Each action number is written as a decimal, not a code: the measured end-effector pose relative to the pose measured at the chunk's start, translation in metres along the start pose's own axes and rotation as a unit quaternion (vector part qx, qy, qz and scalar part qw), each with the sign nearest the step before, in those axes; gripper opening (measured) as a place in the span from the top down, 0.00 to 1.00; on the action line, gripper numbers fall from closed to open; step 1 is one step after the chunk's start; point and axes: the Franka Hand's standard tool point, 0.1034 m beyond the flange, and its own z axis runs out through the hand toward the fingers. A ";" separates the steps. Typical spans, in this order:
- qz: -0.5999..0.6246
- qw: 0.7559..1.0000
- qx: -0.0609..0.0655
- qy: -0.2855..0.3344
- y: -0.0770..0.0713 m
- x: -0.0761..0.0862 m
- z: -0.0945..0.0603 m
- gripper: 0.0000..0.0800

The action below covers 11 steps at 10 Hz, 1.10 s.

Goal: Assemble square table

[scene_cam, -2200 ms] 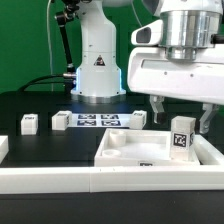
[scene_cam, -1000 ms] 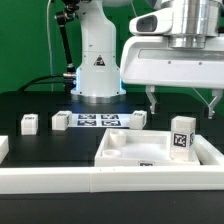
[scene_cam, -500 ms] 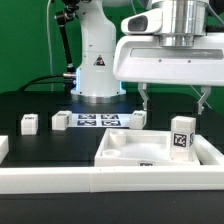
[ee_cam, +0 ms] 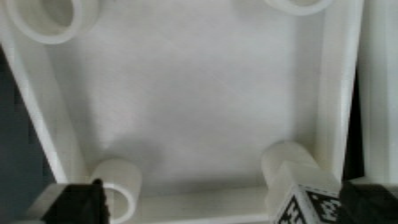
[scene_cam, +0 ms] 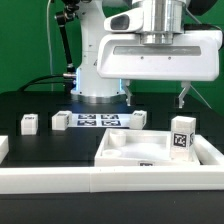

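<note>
The white square tabletop (scene_cam: 125,148) lies rim up near the front of the table. A tagged white leg (scene_cam: 181,135) stands upright in its corner on the exterior view's right. My gripper (scene_cam: 155,98) hangs open above the tabletop, higher than the leg and off to its left, with nothing between the fingers. Three loose tagged legs (scene_cam: 29,123) (scene_cam: 60,119) (scene_cam: 136,118) lie on the black table behind. The wrist view looks down into the tabletop (ee_cam: 196,90), with round corner sockets (ee_cam: 54,15) and the tagged leg (ee_cam: 306,196) near one dark fingertip (ee_cam: 372,200).
The marker board (scene_cam: 98,120) lies flat between the loose legs. A long white border rail (scene_cam: 90,181) runs along the front edge. The arm's white base (scene_cam: 97,65) stands at the back, with cables to its left.
My open gripper has risen and shifted toward the exterior view's left, away from the leg standing in the tabletop. The leg and the tabletop have not moved.
</note>
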 end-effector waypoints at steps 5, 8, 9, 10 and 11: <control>0.004 1.000 -0.003 -0.006 0.015 -0.060 0.010 0.19; 0.003 1.000 -0.007 -0.009 0.027 -0.090 0.016 0.19; 0.002 1.000 -0.008 -0.010 0.029 -0.095 0.017 0.19; 0.001 1.000 -0.009 -0.016 0.031 -0.103 0.018 0.19; 0.000 1.000 -0.011 -0.019 0.034 -0.110 0.019 0.19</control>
